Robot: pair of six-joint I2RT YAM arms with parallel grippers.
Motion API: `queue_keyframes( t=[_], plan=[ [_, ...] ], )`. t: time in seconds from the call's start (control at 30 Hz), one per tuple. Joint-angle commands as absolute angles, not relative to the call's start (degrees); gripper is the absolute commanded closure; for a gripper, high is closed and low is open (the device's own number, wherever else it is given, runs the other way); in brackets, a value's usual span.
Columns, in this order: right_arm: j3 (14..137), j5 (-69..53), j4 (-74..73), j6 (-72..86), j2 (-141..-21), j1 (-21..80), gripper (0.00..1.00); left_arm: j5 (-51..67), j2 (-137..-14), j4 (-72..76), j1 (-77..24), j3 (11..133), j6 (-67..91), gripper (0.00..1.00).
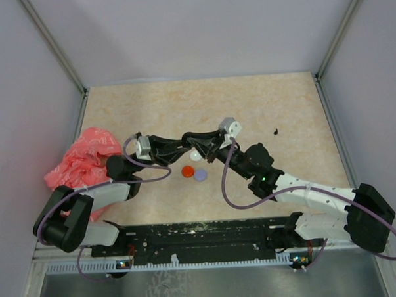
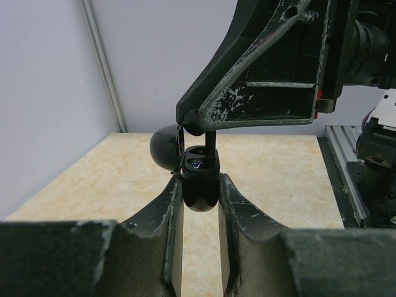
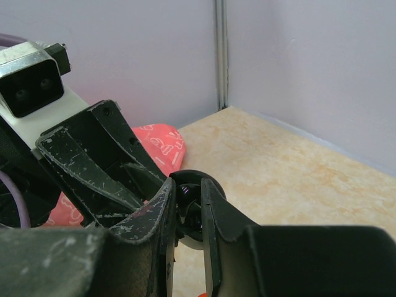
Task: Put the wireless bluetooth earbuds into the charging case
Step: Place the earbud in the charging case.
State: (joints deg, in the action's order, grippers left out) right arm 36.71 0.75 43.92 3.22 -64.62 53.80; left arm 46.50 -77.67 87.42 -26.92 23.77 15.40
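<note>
Your left gripper (image 2: 200, 184) clamps the charging case (image 2: 201, 199) mid-frame; ease the black earbud (image 2: 210, 141), pinched by your right gripper (image 2: 198, 121), straight down into it.

- My left arm (image 1: 95, 196) reaches from its base toward the table centre, elbow bent, forearm pointing right.
- My left gripper (image 2: 200, 180) lies roughly level, jaws closed narrowly on the charging case (image 2: 200, 193), one finger on each side.
- My right arm (image 1: 312, 196) extends left and forward, wrist roughly level.
- My right gripper (image 2: 207, 127) sits directly above the left gripper, jaws pinched on the thin black earbud (image 2: 210, 141).
- Both sets of fingertips meet at one point, close together.
</note>
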Motion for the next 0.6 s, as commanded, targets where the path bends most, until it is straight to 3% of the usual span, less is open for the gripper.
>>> queue_keyframes(
  t=[0.0,0.57],
  plan=[
    [36.5,0.1,45.8,4.2,-64.6,54.6,0.87,44.5,-76.6,102.6,-27.3,24.8,16.1,1.00],
    [38.5,-0.7,40.3,5.2,-66.1,54.6,0.83,44.6,-77.1,102.5,-27.3,25.0,17.2,1.00]
  ],
)
